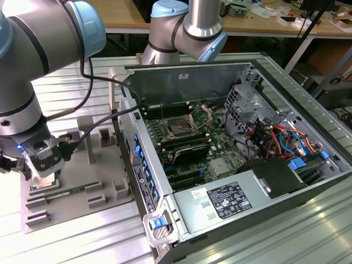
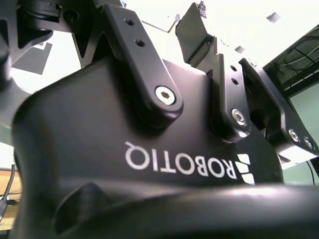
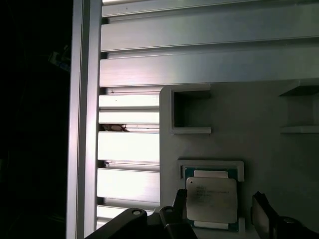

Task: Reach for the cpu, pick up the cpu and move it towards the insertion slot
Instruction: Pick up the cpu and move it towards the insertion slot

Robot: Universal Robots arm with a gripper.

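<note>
Jaws stand apart astride the flat-lying cpu point(image 3: 212, 199).

Small square silver-topped cpu point(image 3: 211, 199), seated in rimmed recess near grey fixture plate point(image 3: 259, 114) edge, black gripper point(image 3: 220, 211) spread either side of it, empty square pocket point(image 3: 190, 110) at plate corner, ribbed aluminium table point(image 3: 199, 45) alongside

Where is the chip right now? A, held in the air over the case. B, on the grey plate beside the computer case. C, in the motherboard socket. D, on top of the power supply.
B: in the first wrist view the chip rests on the grey plate, with the gripper open around it.
</note>
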